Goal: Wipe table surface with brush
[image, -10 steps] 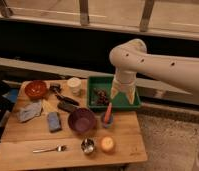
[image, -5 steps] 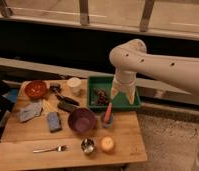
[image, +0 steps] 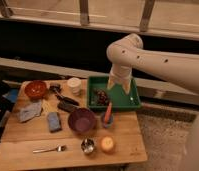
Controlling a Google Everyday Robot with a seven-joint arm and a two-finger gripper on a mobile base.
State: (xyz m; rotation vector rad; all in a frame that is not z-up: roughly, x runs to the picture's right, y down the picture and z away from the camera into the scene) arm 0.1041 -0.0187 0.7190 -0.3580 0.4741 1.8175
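The table surface [image: 28,137] is a light-brown wooden plank top filling the lower left. The brush [image: 63,95], dark with a slim black handle and a stubby head, lies at the back of the table between an orange bowl and a white cup. My gripper [image: 119,86] hangs from the white arm over the green tray [image: 124,101] at the table's back right. It is well right of the brush and not touching it. Its cream fingers stand apart and hold nothing.
On the table are an orange bowl [image: 35,89], a white cup [image: 74,85], a flat dark block [image: 67,106], a blue-grey pad [image: 54,121], a grey cloth [image: 30,111], a purple bowl [image: 82,120], a small cup holding an orange item [image: 108,116], a metal cup [image: 88,146], a yellow fruit [image: 107,144] and a fork [image: 49,149]. Dark items [image: 100,96] lie in the tray.
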